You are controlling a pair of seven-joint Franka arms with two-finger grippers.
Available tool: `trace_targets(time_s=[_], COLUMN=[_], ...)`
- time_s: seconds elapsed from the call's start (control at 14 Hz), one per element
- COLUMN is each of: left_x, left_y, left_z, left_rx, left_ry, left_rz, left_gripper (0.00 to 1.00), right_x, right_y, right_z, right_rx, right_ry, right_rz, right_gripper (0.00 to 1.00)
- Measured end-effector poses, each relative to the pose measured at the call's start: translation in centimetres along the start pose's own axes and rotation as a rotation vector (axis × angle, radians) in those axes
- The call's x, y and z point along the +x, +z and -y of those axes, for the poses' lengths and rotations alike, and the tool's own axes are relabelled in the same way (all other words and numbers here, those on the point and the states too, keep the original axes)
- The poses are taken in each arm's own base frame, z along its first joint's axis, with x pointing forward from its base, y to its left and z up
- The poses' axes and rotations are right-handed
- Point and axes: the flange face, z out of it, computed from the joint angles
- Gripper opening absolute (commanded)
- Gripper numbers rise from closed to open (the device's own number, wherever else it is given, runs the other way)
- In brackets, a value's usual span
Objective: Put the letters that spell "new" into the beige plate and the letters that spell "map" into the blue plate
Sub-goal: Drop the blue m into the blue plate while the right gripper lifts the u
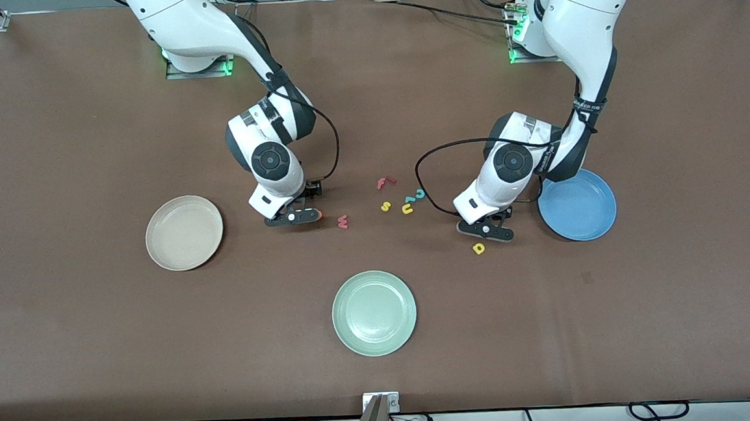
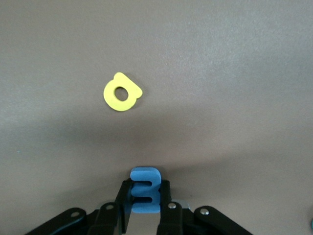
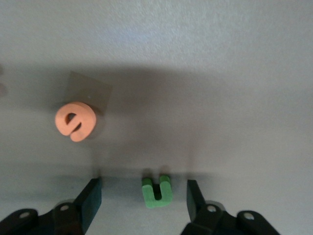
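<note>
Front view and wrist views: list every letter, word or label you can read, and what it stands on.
Each is a foam letter itself:
"w": salmon w
"f": red f
"s": yellow s
"u": yellow u
"p": yellow p
"m": blue m, gripped in the left pincer
"e": orange e
"u": green u, between the open right pincer
Teal letters: shape unclear.
Print on the left arm's band: too small to read.

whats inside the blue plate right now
No letter shows in the blue plate; the left arm covers part of its rim, so that part can't be checked. The left gripper is shut on the blue m.
</note>
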Motion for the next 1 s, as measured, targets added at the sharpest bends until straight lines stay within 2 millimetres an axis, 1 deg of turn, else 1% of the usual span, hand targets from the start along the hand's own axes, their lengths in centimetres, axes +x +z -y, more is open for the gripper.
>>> trace_targets(time_s=[0.07, 0.14, 0.21, 0.29, 0.36, 0.43, 0.5, 0.57, 0.64, 0.71, 0.79, 0.86, 0.93, 1.0], left_x=[0.2, 0.5, 0.9, 1.2, 1.5, 1.6, 1.3, 0.6, -0.5, -1.6, -2.4, -2.9, -3.2, -3.6], left_y=[-0.6, -1.9, -3.7, -5.6, -7.4, -8.7, -9.2, -9.0, -8.2, -7.2, -6.1, -5.1, -4.1, -3.3], left_z=[0.5, 1.4, 3.0, 5.1, 8.1, 11.7, 15.7, 19.6, 23.0, 24.9, 25.3, 24.8, 23.9, 23.1], left_rx=[0.01, 0.024, 0.041, 0.051, 0.052, 0.046, 0.035, 0.021, 0.006, -0.007, -0.013, -0.014, -0.014, -0.014], left_ry=[-0.008, -0.018, -0.029, -0.033, -0.033, -0.03, -0.026, -0.025, -0.026, -0.029, -0.027, -0.019, -0.006, 0.005], left_rz=[0.021, 0.054, 0.095, 0.129, 0.149, 0.158, 0.172, 0.191, 0.211, 0.234, 0.247, 0.242, 0.229, 0.222], left_gripper=[0.06, 0.06, 0.06, 0.06, 0.06, 0.06, 0.07, 0.07, 0.09, 0.11, 0.16, 0.19, 0.32, 0.75], right_x=[-0.1, -0.1, -0.1, -0.1, -0.1, -0.1, -0.1, -0.1, -0.1, -0.1, 0.0, 0.1, 0.4, 1.0], right_y=[0.1, 0.1, 0.1, 0.0, -0.1, -0.2, -0.3, -0.3, -0.4, -0.4, -0.4, -0.5, -0.8, -1.5], right_z=[-0.1, 0.0, -0.1, 0.0, 0.0, 0.0, 0.0, -0.1, -0.2, -0.3, -0.4, -0.6, -0.8, -1.4], right_rx=[-0.001, 0.001, 0.001, 0.003, 0.004, 0.004, 0.004, 0.003, 0.002, 0.0, -0.001, -0.001, 0.0, 0.003], right_ry=[0.005, 0.008, 0.01, 0.012, 0.014, 0.017, 0.02, 0.022, 0.024, 0.026, 0.028, 0.031, 0.037, 0.049], right_rz=[0.002, 0.002, 0.002, 0.002, 0.001, 0.001, 0.002, 0.005, 0.007, 0.011, 0.012, 0.01, 0.004, -0.006], right_gripper=[0.65, 0.56, 0.49, 0.4, 0.34, 0.28, 0.24, 0.22, 0.2, 0.19, 0.19, 0.19, 0.19, 0.19])
